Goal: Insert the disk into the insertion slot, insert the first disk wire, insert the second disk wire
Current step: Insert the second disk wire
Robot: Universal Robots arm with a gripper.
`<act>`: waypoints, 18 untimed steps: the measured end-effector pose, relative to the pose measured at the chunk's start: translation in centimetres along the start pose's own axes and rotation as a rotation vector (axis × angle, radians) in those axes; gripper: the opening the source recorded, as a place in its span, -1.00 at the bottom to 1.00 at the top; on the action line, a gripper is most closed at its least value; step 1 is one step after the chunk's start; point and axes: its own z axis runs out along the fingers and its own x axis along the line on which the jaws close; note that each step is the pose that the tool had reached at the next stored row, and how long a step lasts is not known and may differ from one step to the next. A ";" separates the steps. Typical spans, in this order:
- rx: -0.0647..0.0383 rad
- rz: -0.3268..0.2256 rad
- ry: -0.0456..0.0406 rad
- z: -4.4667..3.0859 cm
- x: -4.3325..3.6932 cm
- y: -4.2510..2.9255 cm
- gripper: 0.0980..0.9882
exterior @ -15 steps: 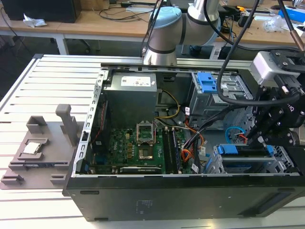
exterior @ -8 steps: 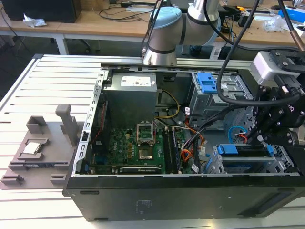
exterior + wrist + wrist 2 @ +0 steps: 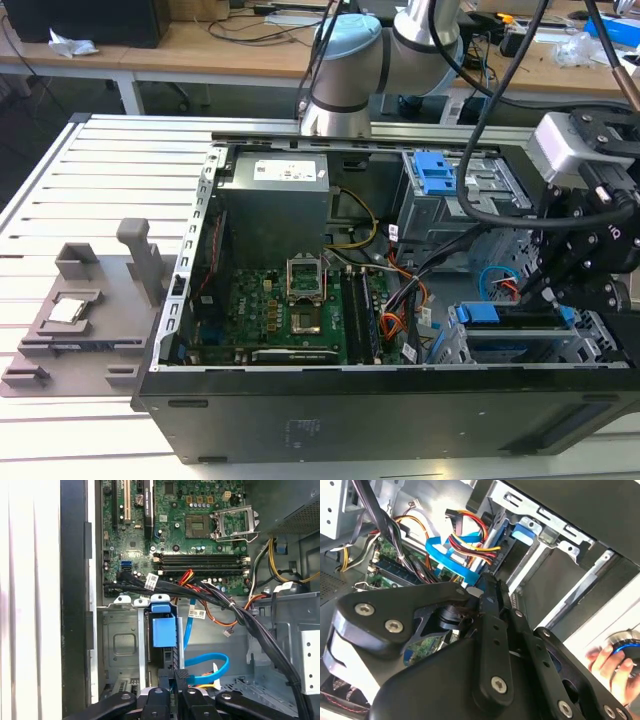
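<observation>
Nearest: my gripper (image 3: 178, 676), jaws drawn narrow with the tips almost together. Whether a plug is pinched between them I cannot tell. In the second wrist view the tips (image 3: 482, 586) stand right against the cabling at the mouth of the drive cage.

Just beside the tips: the second disk wire (image 3: 207, 655), a glossy light-blue cable. It curls in a loop to one side of my fingers, and one stretch runs off alongside the drive. In the second wrist view it (image 3: 447, 560) crosses under the first disk wire (image 3: 470, 545), a red, orange and yellow bundle that fans out to a dark plug. That plug looks unseated, though I judge this and cannot confirm it.

Straight ahead: the disk (image 3: 164, 630), in its bright blue caddy, sits in the insertion slot (image 3: 122, 645) of the perforated silver cage. Its long axis carries on the line of my fingers, away from me, with the blue handle at the far end. Both wires therefore lie closer to my jaws than the handle does.

In the exterior view my gripper (image 3: 548, 290) hangs over the cage at the exterior view's right, and the disk (image 3: 500, 315) lies just beside it toward the left.

Farther: the motherboard (image 3: 190, 530), beyond the handle. At the edge of the second wrist view a person's hand (image 3: 607, 662) rests on a blue-lit knob outside the case.
</observation>
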 end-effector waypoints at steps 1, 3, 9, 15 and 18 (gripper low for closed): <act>0.000 0.000 0.0002 0.15 0.01 -0.01 -0.86; -0.001 0.000 -0.0019 0.45 0.04 -0.03 -0.86; -0.001 0.000 -0.0065 0.74 -0.01 -0.13 -0.86; -0.001 0.000 -0.0064 1.09 0.03 0.10 -0.86; -0.001 -0.001 -0.0061 1.16 0.05 0.24 -0.86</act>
